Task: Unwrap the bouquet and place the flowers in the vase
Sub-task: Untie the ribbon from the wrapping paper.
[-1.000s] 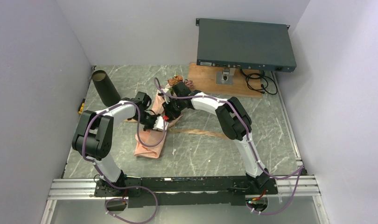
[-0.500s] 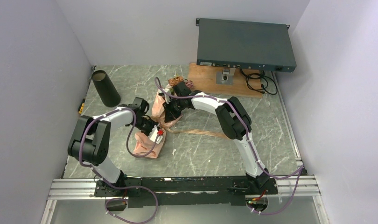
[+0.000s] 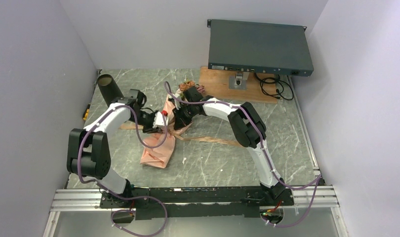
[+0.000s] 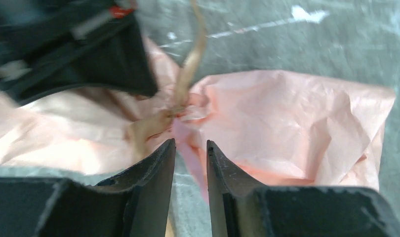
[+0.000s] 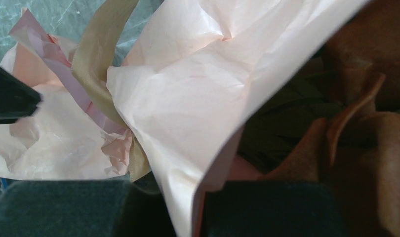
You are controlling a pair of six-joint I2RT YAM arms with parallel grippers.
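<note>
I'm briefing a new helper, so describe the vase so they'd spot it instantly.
Take the grey marbled table and go to its far left corner, by the left wall. The vase stands there, just behind the left arm. It is a plain black open-topped tube, the only tall round thing; the other dark piece, the rack box, is flat and far right.

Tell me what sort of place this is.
Probably a robotics lab test cell: plain white enclosure walls around a grey marble-patterned tabletop, an aluminium mounting rail at the near edge, and a dark grey rack-mount box with cables.
</note>
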